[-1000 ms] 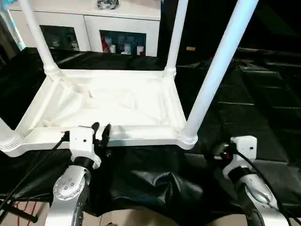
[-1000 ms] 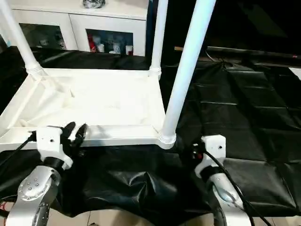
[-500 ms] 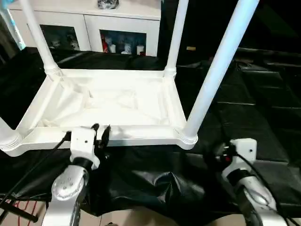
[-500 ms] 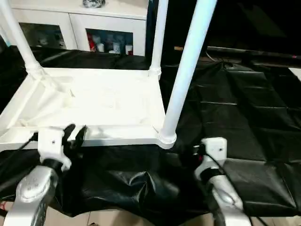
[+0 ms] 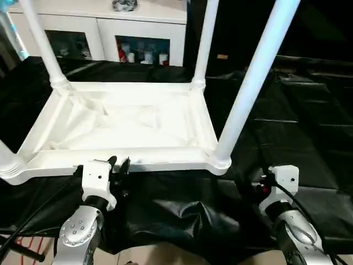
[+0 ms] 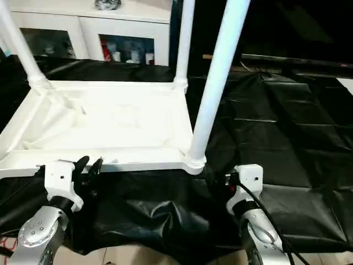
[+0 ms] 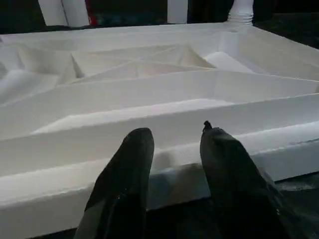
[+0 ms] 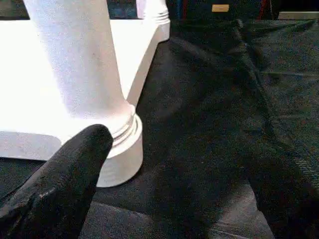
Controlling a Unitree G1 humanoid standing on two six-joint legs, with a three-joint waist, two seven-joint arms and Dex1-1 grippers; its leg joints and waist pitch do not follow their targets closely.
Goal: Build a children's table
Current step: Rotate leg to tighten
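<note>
Left eye view shows us both arms drawn back a little from where they were a second ago: the left gripper [image 5: 119, 163], fingers partly apart and empty, now sits just short of the near rim of the upturned tabletop [image 5: 127, 124], seemingly not touching it. Our right gripper [image 8: 174, 164], spread wide and empty, lies low over the black cloth [image 6: 276, 138] just beside the near right leg [image 5: 251, 83]. Beyond, the far legs rise before the cabinet [image 5: 105, 33].
</note>
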